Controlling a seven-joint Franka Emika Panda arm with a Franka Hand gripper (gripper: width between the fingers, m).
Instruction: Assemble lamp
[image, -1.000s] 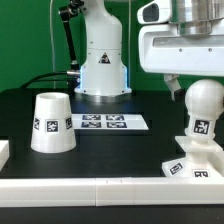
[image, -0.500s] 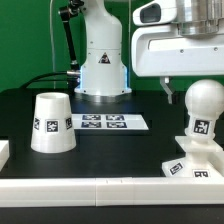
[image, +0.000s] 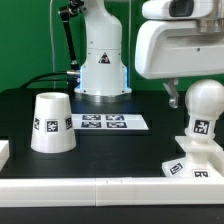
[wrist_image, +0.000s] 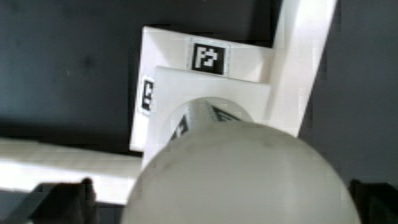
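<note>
At the exterior view's right, the round bulb (image: 204, 102) stands upright on the stepped base (image: 196, 168), at the front edge of the black table (image: 130, 150). The gripper (wrist_image: 214, 206) hangs over the bulb with its fingers (image: 172, 96) spread apart, holding nothing; one finger shows just beside the bulb, clear of it. The shade (image: 51, 122) sits wide end down at the left, well apart, with the marker board (image: 103, 122) between them.

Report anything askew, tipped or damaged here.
Nothing stands out. The bulb stands upright on the base at the exterior view's right, and the shade sits upright on the table at its left, apart from both. No damage shows.
</note>
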